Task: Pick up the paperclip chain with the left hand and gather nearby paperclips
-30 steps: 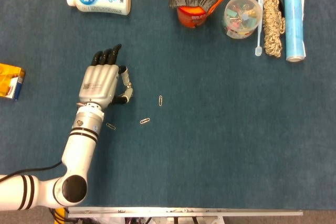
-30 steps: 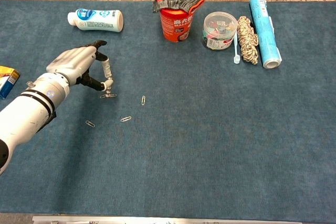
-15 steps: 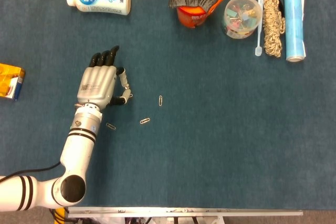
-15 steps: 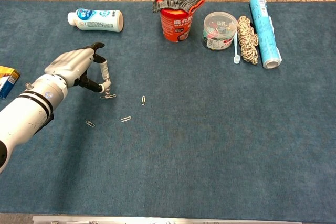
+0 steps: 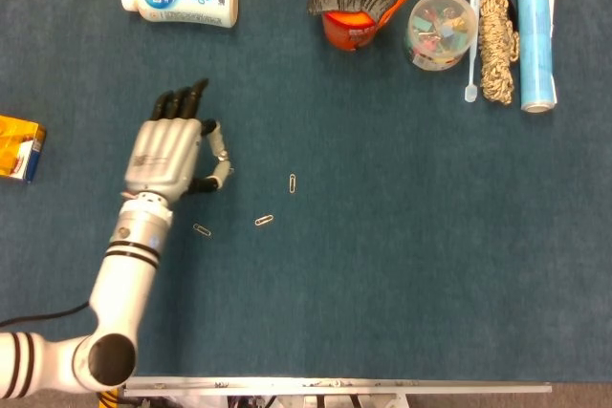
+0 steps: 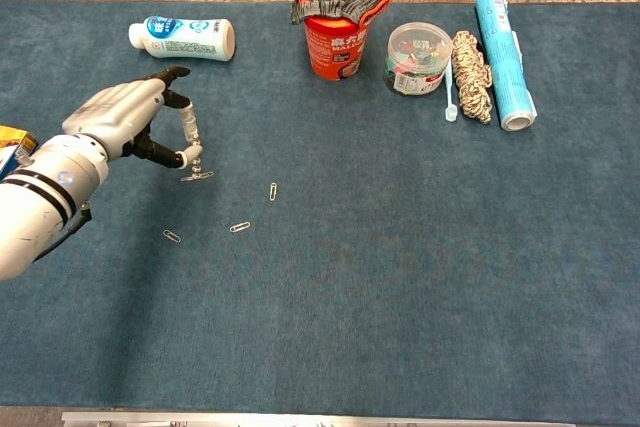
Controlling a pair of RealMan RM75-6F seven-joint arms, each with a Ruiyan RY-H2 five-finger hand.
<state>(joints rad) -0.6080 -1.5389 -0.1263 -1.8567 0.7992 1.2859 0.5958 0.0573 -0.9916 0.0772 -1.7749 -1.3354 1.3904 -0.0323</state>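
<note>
Your left hand [image 5: 170, 155] [image 6: 125, 125] hovers palm-down over the left part of the table [image 5: 402, 236], forearm running back toward the near-left corner, fingers [image 5: 182, 102] pointing away from you toward the bottle [image 5: 179, 2]. The thumb and a finger pinch the chain [image 6: 197, 169], which hangs short from the fingertips, its lowest clip at or just above the cloth; you cannot tell whether it touches. Three loose paperclips lie near: one [image 5: 202, 230] just beside the wrist, one [image 5: 264, 220] further right, one [image 5: 292, 182] beyond that. Your right hand is out of sight.
</note>
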